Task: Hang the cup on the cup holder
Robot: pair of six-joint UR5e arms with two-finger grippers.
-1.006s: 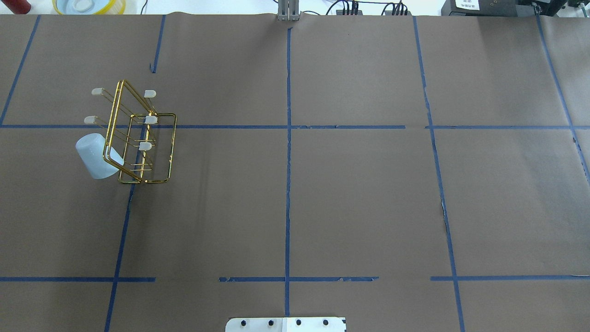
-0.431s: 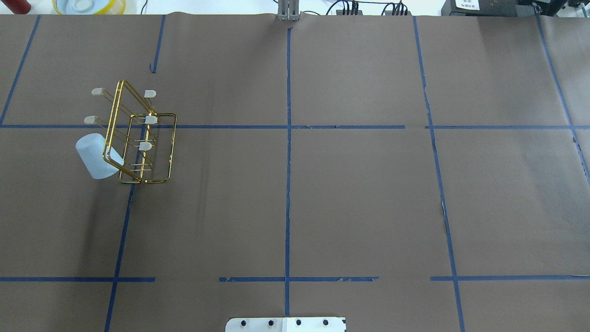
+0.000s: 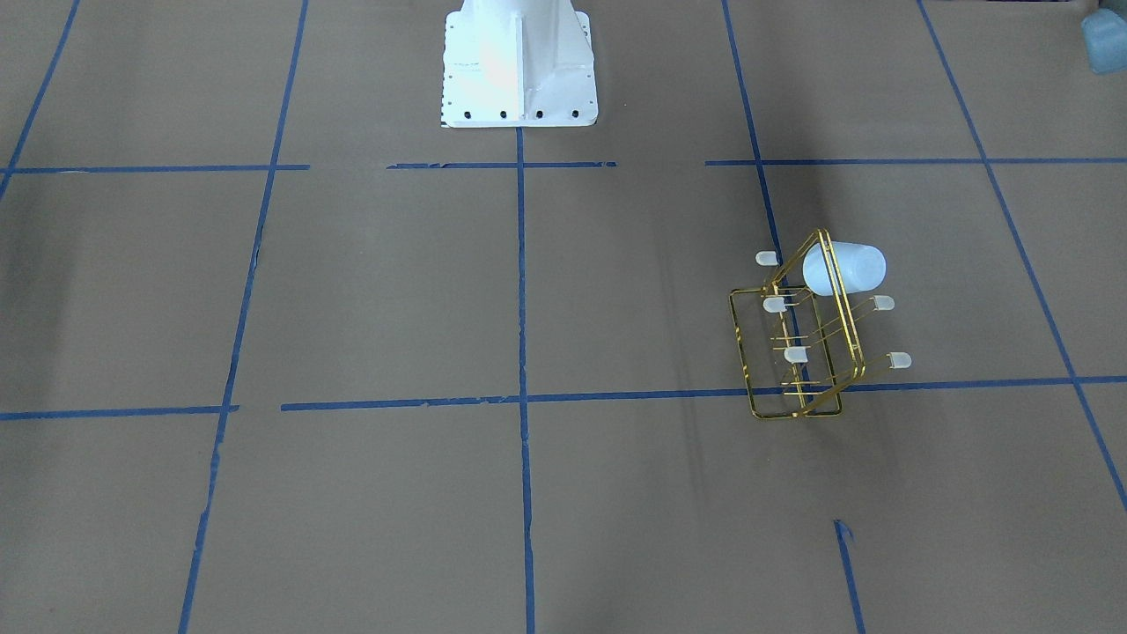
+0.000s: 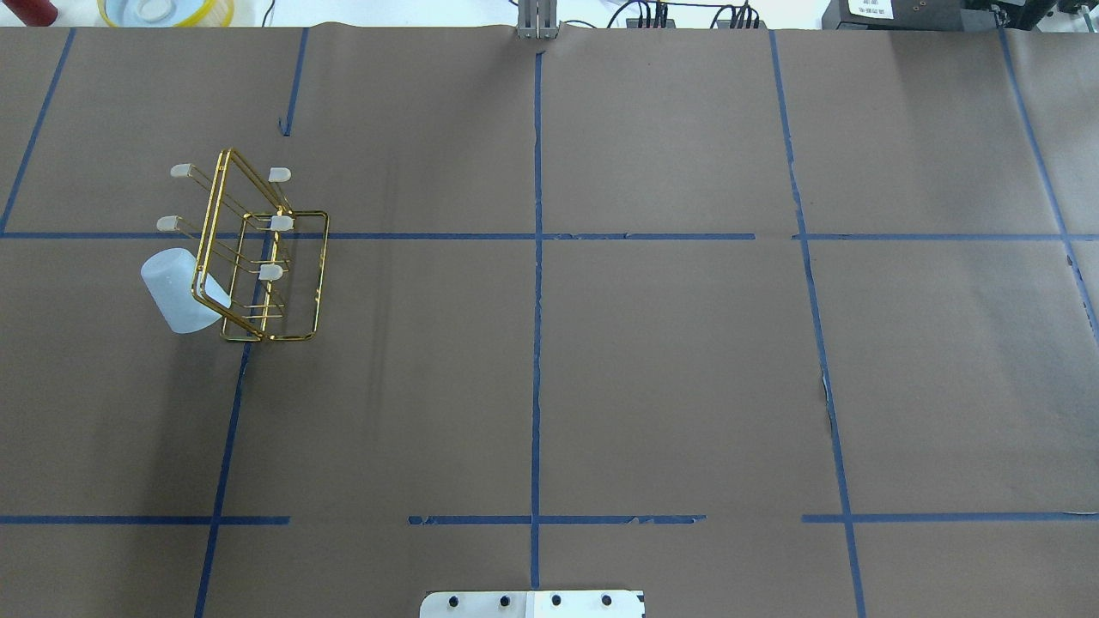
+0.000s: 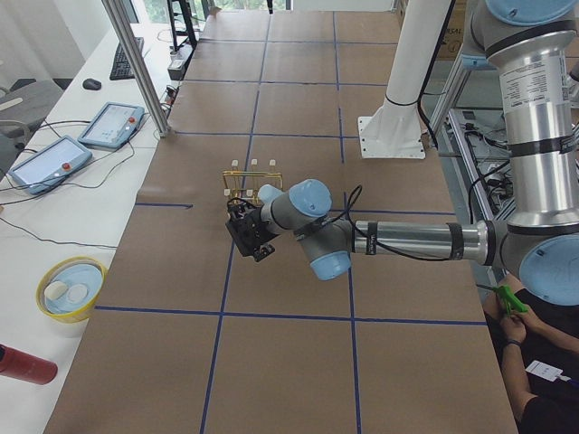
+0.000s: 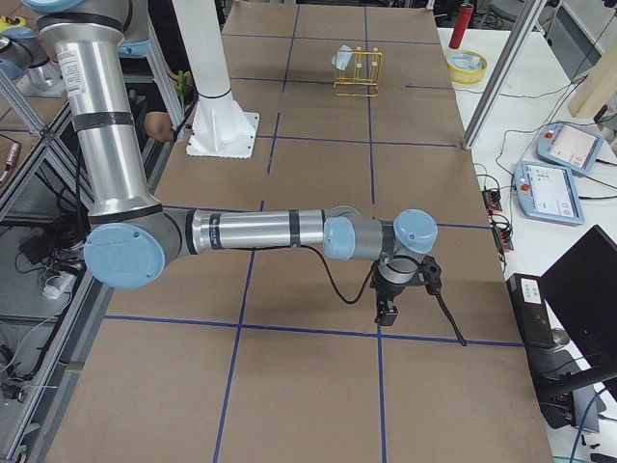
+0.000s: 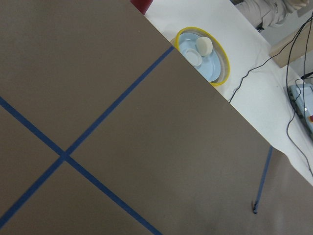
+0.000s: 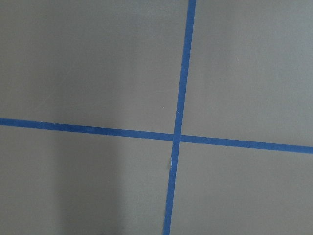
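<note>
Left gripper (image 5: 251,233): I see it only in the exterior left view, at the end of my near arm, which stretches out level above the table (image 4: 670,360). From that view I cannot tell whether its jaws are wide or narrow. Its wrist camera looks down on brown paper, a crossing of blue tape lines (image 7: 63,155) and a yellow-rimmed bowl (image 7: 221,51) off the table's edge.

Right gripper (image 6: 390,299): I see it only in the exterior right view, pointing downward over the table end far from the rack. I cannot tell its jaw state either. Its wrist camera shows only paper and a tape crossing.

Cup (image 4: 176,292): it sits on the cup holder (image 4: 271,272), on my left half of the table. It lies tilted over a prong on the outer side of the upright frame, at the end of the rack nearest my base (image 3: 519,62). Its mouth is against the gold frame and its closed bottom points outward and upward. In the exterior right view it appears raised off the paper.

Cup holder: it stands upright on its rectangular base, straddling a tape line. Five whitish prong caps are visible.
</note>
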